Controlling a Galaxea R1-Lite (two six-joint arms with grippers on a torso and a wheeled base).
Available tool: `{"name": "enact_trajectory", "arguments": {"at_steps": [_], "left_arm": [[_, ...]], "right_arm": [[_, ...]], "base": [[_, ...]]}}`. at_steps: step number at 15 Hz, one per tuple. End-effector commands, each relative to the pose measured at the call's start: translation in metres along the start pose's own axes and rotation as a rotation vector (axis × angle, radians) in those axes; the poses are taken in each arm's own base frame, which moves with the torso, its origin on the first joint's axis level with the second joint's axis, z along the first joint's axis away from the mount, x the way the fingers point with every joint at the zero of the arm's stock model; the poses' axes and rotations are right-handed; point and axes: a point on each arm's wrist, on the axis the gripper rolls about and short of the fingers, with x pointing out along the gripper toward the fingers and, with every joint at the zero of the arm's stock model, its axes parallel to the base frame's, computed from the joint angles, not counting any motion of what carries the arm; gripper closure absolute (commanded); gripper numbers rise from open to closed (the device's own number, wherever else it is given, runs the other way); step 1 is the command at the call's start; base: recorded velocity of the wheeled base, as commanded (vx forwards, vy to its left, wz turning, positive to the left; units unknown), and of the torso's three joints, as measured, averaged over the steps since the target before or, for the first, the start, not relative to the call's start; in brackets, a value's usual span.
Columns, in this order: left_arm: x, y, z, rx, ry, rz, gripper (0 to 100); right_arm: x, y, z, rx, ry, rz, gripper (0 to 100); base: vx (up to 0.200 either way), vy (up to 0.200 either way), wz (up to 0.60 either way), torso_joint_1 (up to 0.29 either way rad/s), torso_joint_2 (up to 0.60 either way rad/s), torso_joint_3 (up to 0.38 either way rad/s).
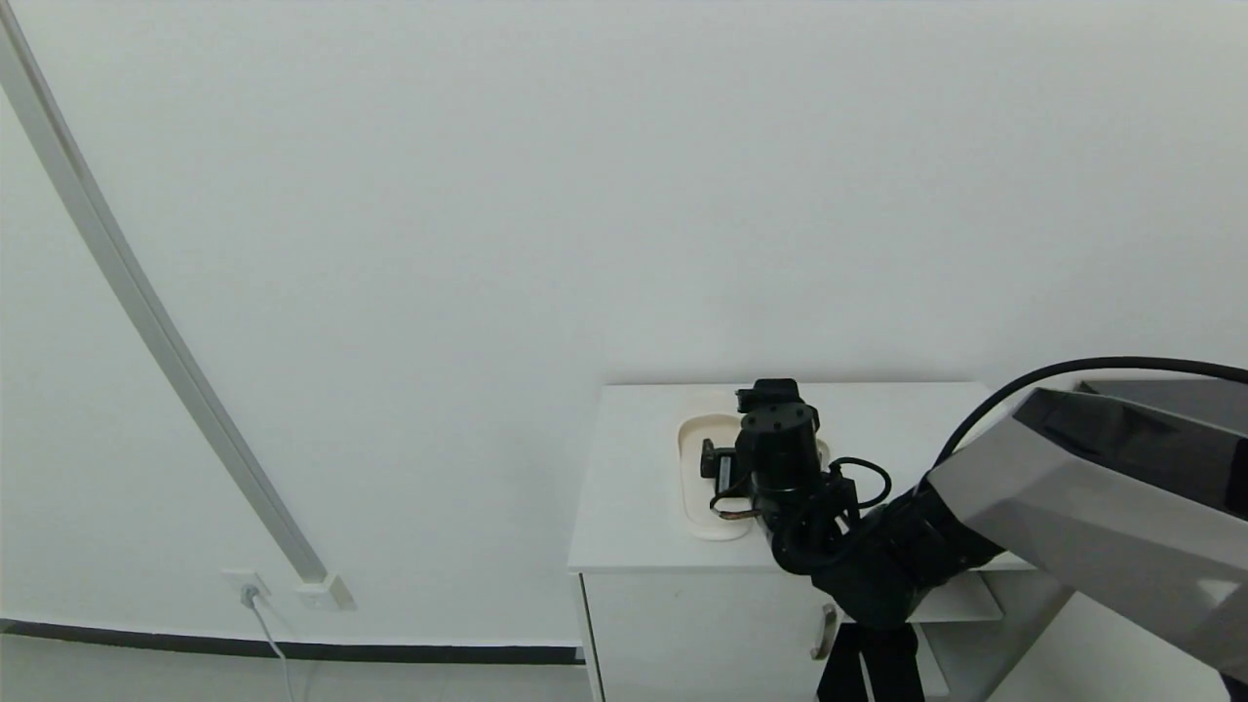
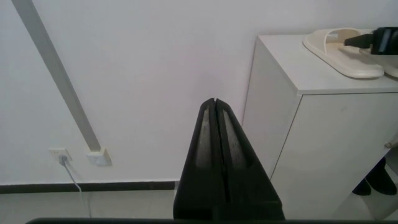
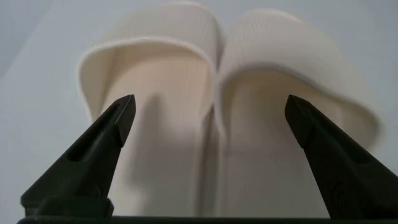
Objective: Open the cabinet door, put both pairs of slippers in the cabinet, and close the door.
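A pair of cream slippers (image 1: 704, 492) (image 3: 186, 155) lies side by side on top of the white cabinet (image 1: 634, 487) (image 2: 336, 137). My right gripper (image 1: 723, 476) (image 3: 209, 102) hangs open just over them, one finger over each slipper, nothing held. The left wrist view shows that gripper's dark tip (image 2: 368, 41) at the slippers (image 2: 345, 57). My left gripper (image 2: 214, 106) is shut and empty, out in the air to the cabinet's left and below its top. Below the arm, beside a closed front panel with a metal handle (image 1: 826, 631), dark shapes (image 1: 868, 668) and a shelf (image 1: 960, 600) show.
A bare white wall stands behind the cabinet. A grey conduit (image 1: 146, 302) runs slantwise down it to a wall socket with a plugged cable (image 1: 249, 590). A dark skirting strip (image 1: 292, 648) lines the floor.
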Motion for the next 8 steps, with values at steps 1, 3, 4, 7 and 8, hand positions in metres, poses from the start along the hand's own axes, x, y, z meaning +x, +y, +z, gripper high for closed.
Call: {"name": "enact_trajectory", "arguments": {"at_steps": [1,3,4,7,8], "left_arm": [[0.000,0.000,0.000,0.000,0.000,0.001,100],[0.000,0.000,0.000,0.000,-0.001,0.001,100],[0.000,0.000,0.000,0.000,0.000,-0.001,100],[0.000,0.000,0.000,0.000,-0.001,0.001,100],[0.000,0.000,0.000,-0.001,0.000,0.001,100]], "right_arm": [[0.020,-0.001,-0.011,-0.013,0.003,-0.023,0],[0.034,0.000,-0.006,0.004,-0.024,-0.033,0],[0.039,-0.002,-0.006,0.000,-0.025,-0.039,0],[0.050,-0.003,-0.007,-0.005,-0.033,-0.040,0],[0.050,-0.003,-0.008,-0.005,-0.033,-0.040,0]], "base": [[0.000,0.000,0.00,0.000,0.00,0.000],[0.000,0.000,0.00,0.000,0.00,0.000],[0.000,0.000,0.00,0.000,0.00,0.000],[0.000,0.000,0.00,0.000,0.00,0.000],[0.000,0.000,0.00,0.000,0.00,0.000]]}}
